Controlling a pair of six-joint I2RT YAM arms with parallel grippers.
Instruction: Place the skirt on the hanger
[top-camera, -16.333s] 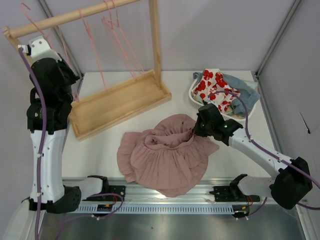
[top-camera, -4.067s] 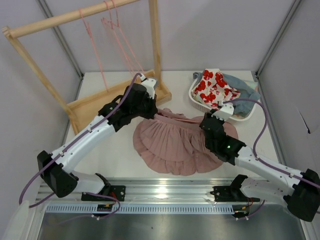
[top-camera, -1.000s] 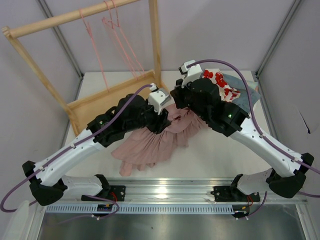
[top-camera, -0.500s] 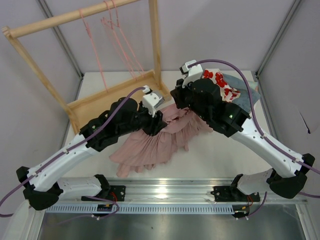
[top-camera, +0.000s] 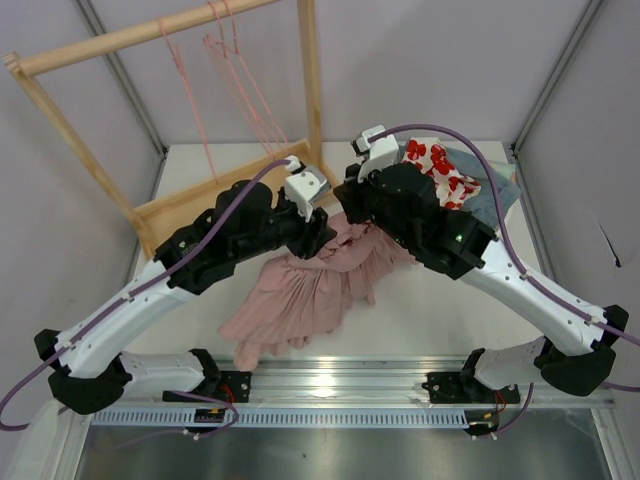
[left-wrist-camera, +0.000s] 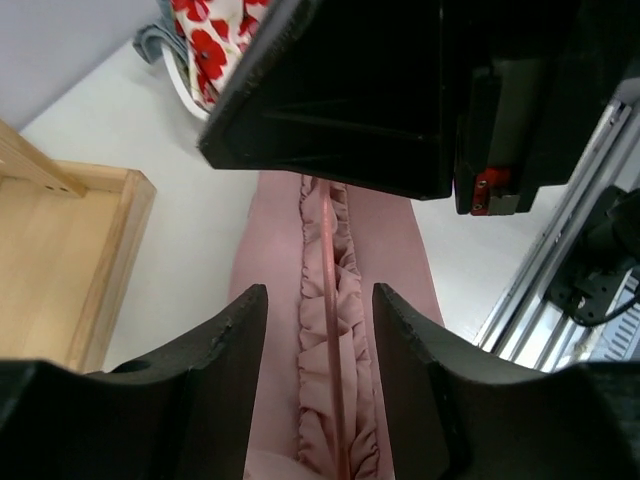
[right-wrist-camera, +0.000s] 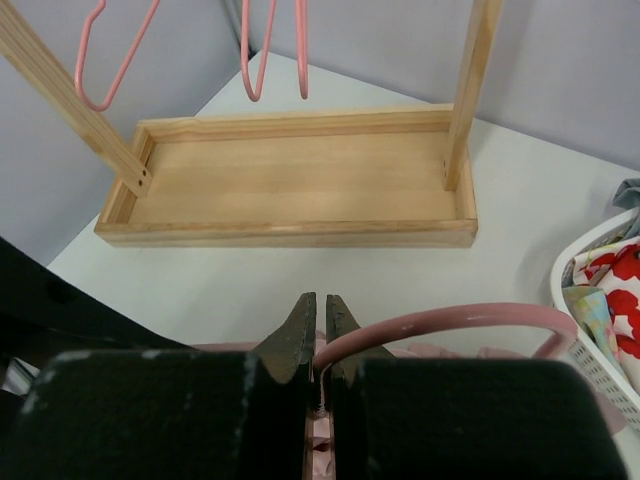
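Table (top-camera: 420, 300) white, grey walls (top-camera: 420, 60) around. Wooden rack (top-camera: 230, 195) carries spare hangers (top-camera: 230, 60). Basket (right-wrist-camera: 585, 250) right of rack holds flowered cloth (top-camera: 440, 165) and blue-grey garment (top-camera: 495, 195). Skirt (top-camera: 300, 295) in front of rack, hanger (right-wrist-camera: 450, 318) along waistband. Right gripper (right-wrist-camera: 318, 330) pinches hanger hook. Left gripper (left-wrist-camera: 317, 292) spread, straddling waistband.

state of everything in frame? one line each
skirt: waist raised, rest trailing down
hanger: held by its hook, bar along the waistband
right hand: shut on the hanger's hook
left hand: open, waistband running through its gap
spare hangers: hanging on the rack
basket: holding floral cloth
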